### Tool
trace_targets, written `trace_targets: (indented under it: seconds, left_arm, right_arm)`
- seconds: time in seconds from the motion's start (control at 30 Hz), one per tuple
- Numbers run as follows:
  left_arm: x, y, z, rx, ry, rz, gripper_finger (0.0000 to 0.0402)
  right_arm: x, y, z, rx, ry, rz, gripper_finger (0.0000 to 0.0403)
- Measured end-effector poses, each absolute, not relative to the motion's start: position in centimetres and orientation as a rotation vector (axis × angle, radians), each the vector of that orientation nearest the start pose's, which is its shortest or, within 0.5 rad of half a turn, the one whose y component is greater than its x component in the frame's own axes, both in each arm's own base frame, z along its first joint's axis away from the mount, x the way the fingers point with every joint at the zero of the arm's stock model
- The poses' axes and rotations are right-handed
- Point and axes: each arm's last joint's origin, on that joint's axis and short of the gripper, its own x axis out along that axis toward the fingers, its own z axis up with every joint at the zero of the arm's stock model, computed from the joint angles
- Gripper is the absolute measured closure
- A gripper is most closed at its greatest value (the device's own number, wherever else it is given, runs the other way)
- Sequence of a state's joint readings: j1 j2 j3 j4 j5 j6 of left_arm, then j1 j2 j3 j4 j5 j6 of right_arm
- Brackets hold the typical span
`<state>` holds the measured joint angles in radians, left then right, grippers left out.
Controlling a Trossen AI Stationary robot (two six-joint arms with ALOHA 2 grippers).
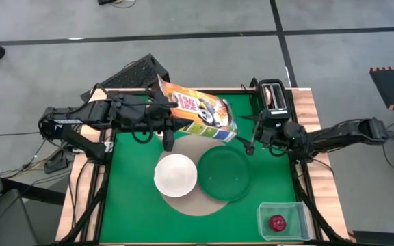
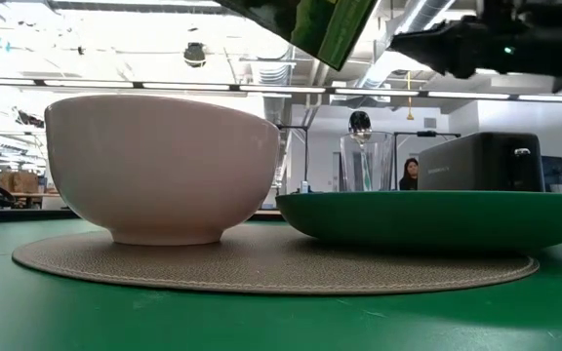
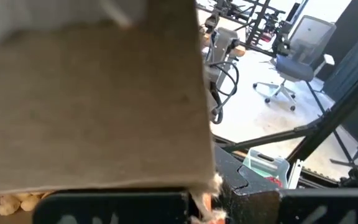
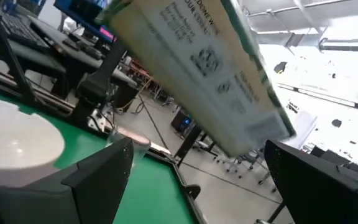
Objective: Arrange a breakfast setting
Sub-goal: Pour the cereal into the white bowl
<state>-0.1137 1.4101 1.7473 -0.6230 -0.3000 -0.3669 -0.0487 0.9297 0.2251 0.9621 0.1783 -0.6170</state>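
My left gripper (image 1: 172, 117) is shut on an opened orange-and-green cereal box (image 1: 200, 109), held tilted in the air over the table's far middle. The box's low corner shows in the low view (image 2: 325, 29). My right gripper (image 4: 197, 186) is open, just right of the box's lower end (image 4: 229, 87), and I see no touch. A white bowl (image 1: 176, 175) and a dark-green plate (image 1: 224, 173) rest on the round tan mat (image 1: 197, 203). A clear glass (image 2: 364, 164) stands behind them. A red apple (image 1: 277, 222) lies in a clear tub. A spoon does not show. My left gripper holds the cereal box at its left, opened end, coming level from the table's left. The brown inner face of the cardboard (image 3: 104, 106) fills its wrist view, and cereal pieces (image 3: 8, 201) show at the fingers. The box is lifted clear and slants down toward the right.
A black toaster (image 1: 273, 96) stands at the far right corner, close behind my right gripper. The clear plastic tub (image 1: 280, 220) sits at the near right corner. A black mesh thing (image 1: 139, 72) lies off the far left edge. Bare green table shows at the near left.
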Motion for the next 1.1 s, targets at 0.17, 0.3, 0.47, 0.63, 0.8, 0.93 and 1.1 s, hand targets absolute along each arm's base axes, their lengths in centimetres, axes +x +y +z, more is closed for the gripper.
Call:
trace_targets:
  seconds: [0.17,0.3,0.47,0.63,0.8,0.93,1.1]
  left_arm:
    - [27.9,-2.7,47.5,-0.287,0.242,0.226,0.0402]
    - [27.9,-2.7,47.5,-0.285,0.242,0.235,0.0402]
    - [27.8,-3.1,47.6,-0.259,0.239,0.232,0.0402]
    - [27.7,-3.3,47.7,-0.254,0.238,0.22,0.0401]
    - [27.6,-3.7,47.6,-0.245,0.243,0.213,0.0401]
    - [27.6,-4.0,47.5,-0.236,0.254,0.227,0.0401]
    - [27.5,-4.1,47.5,-0.231,0.253,0.25,0.0401]
  right_arm:
    - [20.0,-1.6,23.8,-0.638,-0.19,-0.313,0.001]
    - [21.6,-1.7,24.3,-0.646,-0.171,-0.319,0.001]
    - [22.9,-1.9,25.2,-0.672,-0.182,-0.37,0.001]
    - [23.7,-2.0,26.0,-0.705,-0.181,-0.399,0.001]
    - [23.5,-2.2,26.2,-0.73,-0.143,-0.503,0.001]
    - [23.4,-2.3,26.5,-0.721,-0.154,-0.548,0.0009]
    - [23.2,-2.4,26.8,-0.723,-0.162,-0.6,0.0009]
